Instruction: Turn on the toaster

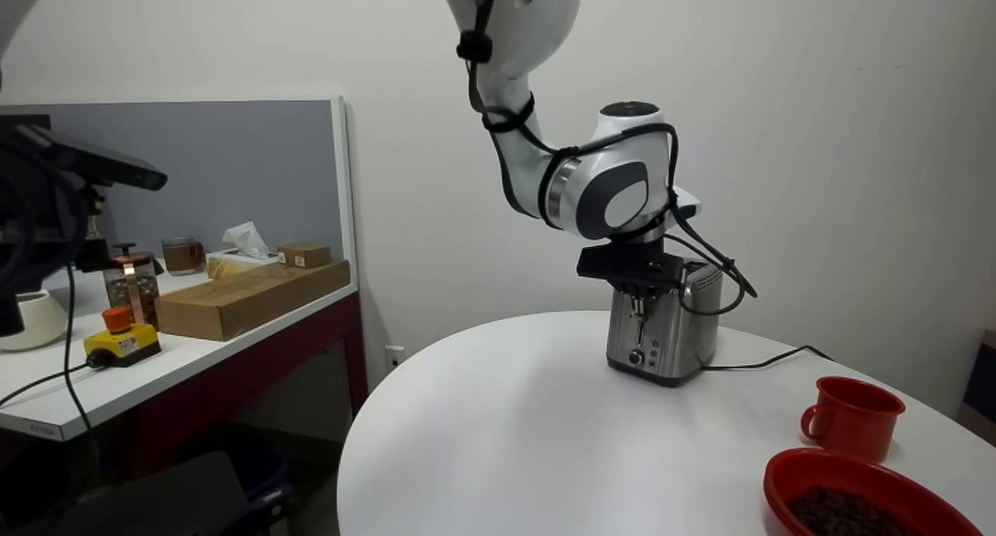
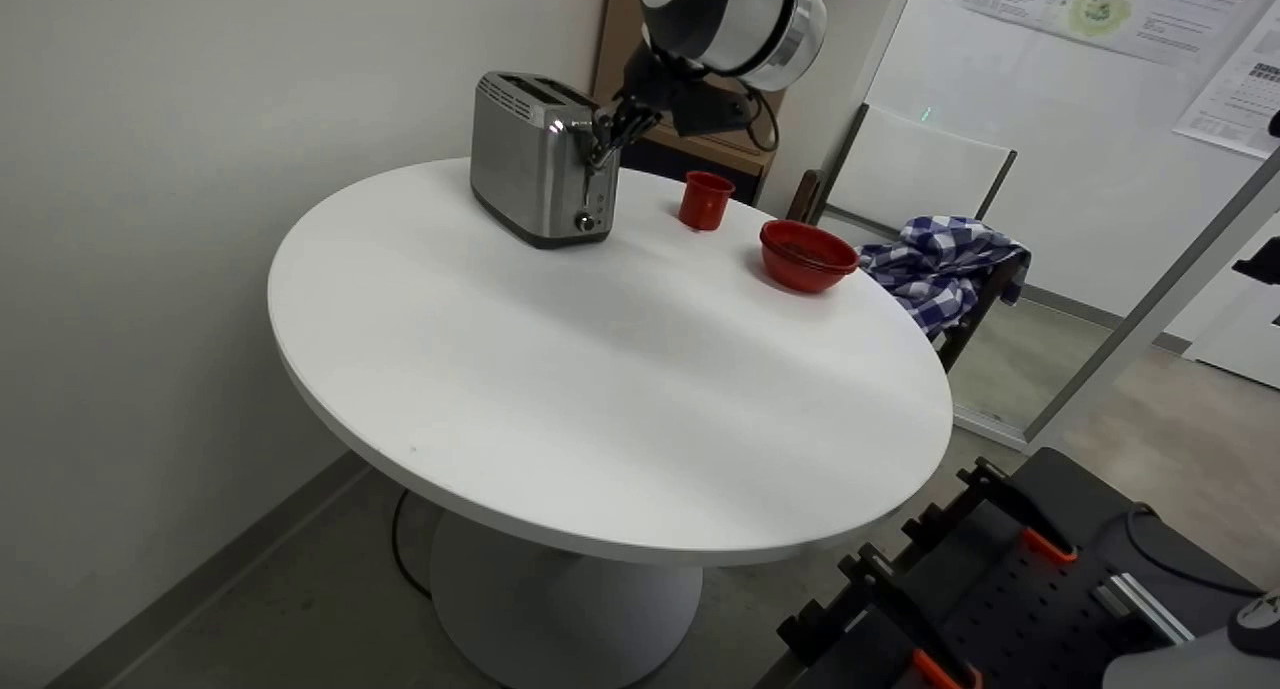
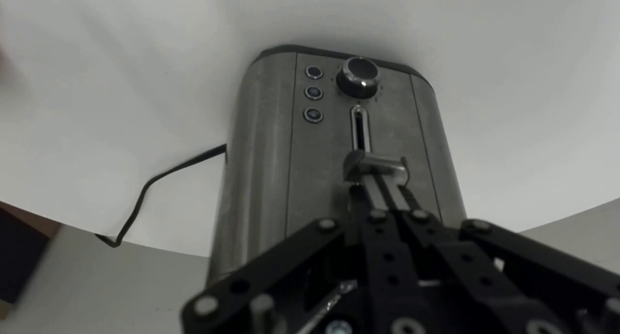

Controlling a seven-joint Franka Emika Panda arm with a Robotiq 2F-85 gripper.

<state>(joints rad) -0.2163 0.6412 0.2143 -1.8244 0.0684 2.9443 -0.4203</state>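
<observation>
The shiny silver toaster point(image 1: 673, 349) stands upright on the white round table, and it also shows in an exterior view point(image 2: 510, 174) with its two top slots. In the wrist view the toaster point(image 3: 259, 145) appears upside down, its base at the top. Its metal lever point(image 3: 377, 163) sits high on its track, with open slot point(image 3: 360, 125) between it and the knob point(image 3: 359, 77). My gripper point(image 3: 386, 180) has its two fingers together, tips at the lever's upper side and seemingly touching it. The gripper also shows at the toaster's front in both exterior views point(image 1: 640, 303) point(image 2: 602, 149).
A red mug point(image 1: 854, 419) and a red bowl point(image 1: 817, 470) with dark contents stand on the table point(image 2: 600, 389) beyond the toaster's side. A black cord point(image 1: 766, 362) runs from the toaster over the table edge. A wall point(image 1: 482, 271) stands close behind.
</observation>
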